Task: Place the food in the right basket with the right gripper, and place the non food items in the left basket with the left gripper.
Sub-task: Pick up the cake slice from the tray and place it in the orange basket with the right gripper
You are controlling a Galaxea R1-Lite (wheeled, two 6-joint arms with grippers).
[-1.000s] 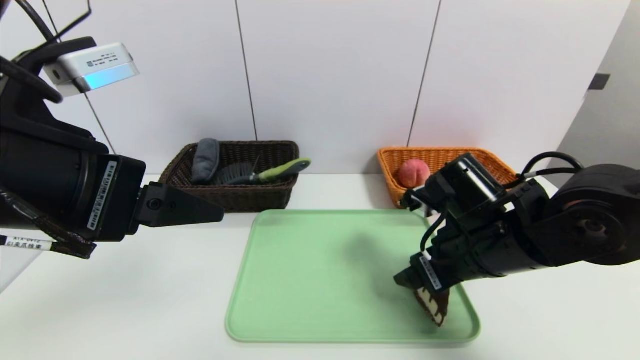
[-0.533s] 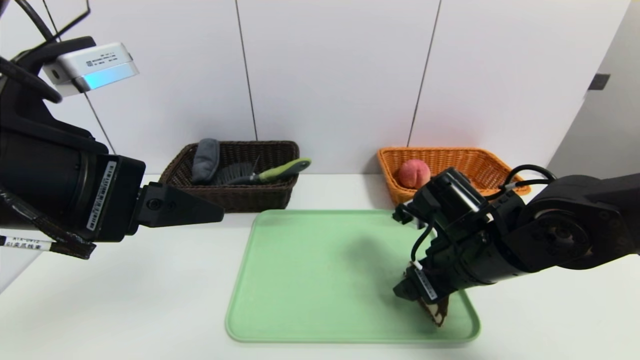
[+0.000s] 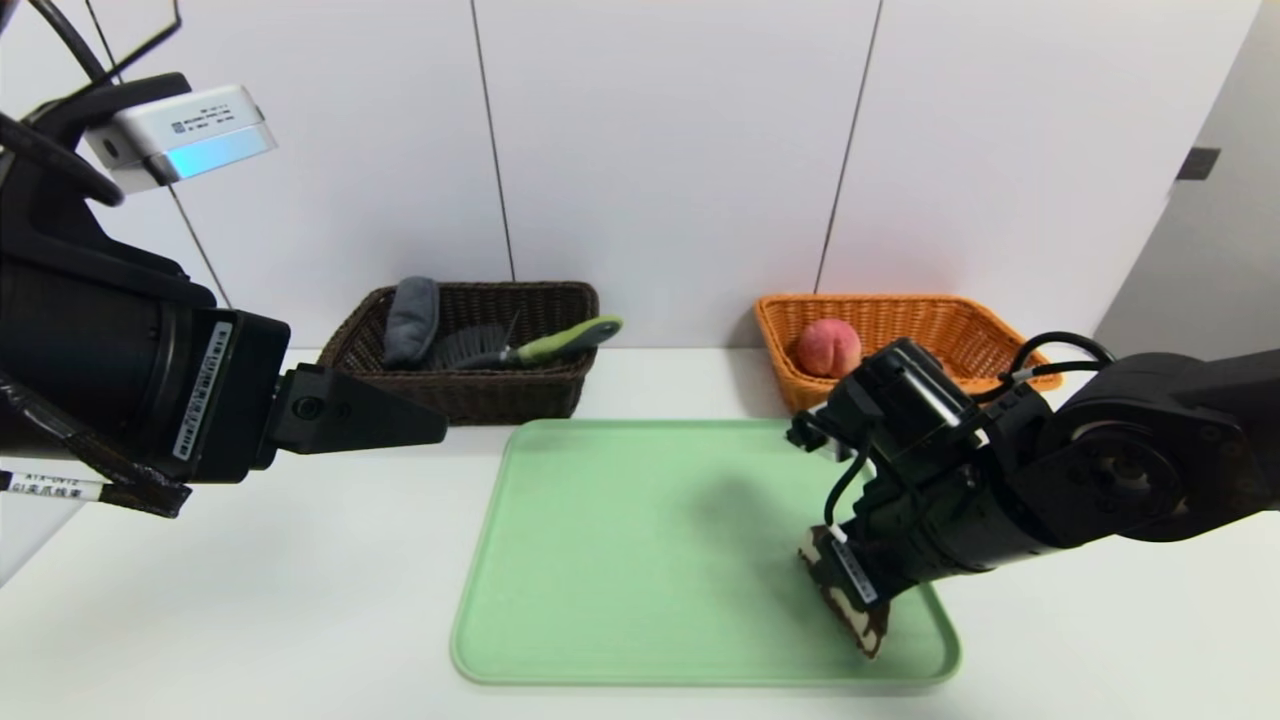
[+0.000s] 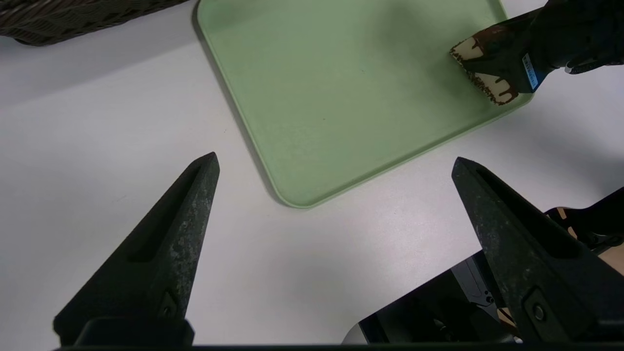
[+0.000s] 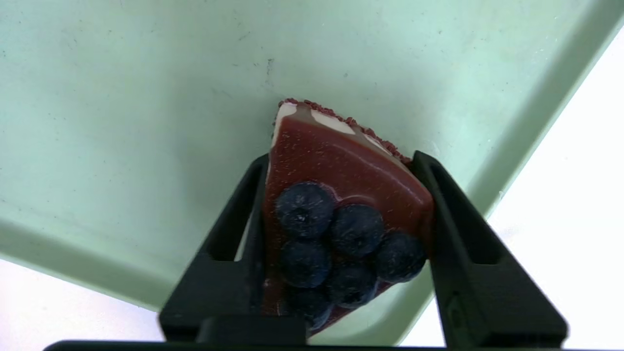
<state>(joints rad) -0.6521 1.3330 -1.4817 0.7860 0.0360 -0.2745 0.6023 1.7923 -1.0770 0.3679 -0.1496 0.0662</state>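
Observation:
A chocolate cake slice (image 3: 858, 612) topped with blueberries sits at the near right corner of the green tray (image 3: 600, 560). My right gripper (image 3: 848, 585) is down on it and shut, one finger pressed to each side of the cake slice (image 5: 336, 156). The orange right basket (image 3: 900, 312) at the back holds a peach (image 3: 828, 346). The dark left basket (image 3: 480, 395) holds a green-handled brush (image 3: 545, 348) and a grey pad (image 3: 410, 318). My left gripper (image 4: 335, 161) hangs open over the bare table left of the tray, holding nothing.
The tray's raised rim (image 5: 531, 112) runs close beside the cake. The white table (image 3: 250, 600) extends around the tray, and a white wall stands right behind both baskets. My left arm's gripper (image 3: 400, 415) reaches in near the left basket's front.
The right gripper came down around the cake slice and shut on it; the slice shifted slightly toward the tray's middle. The left arm has not moved.

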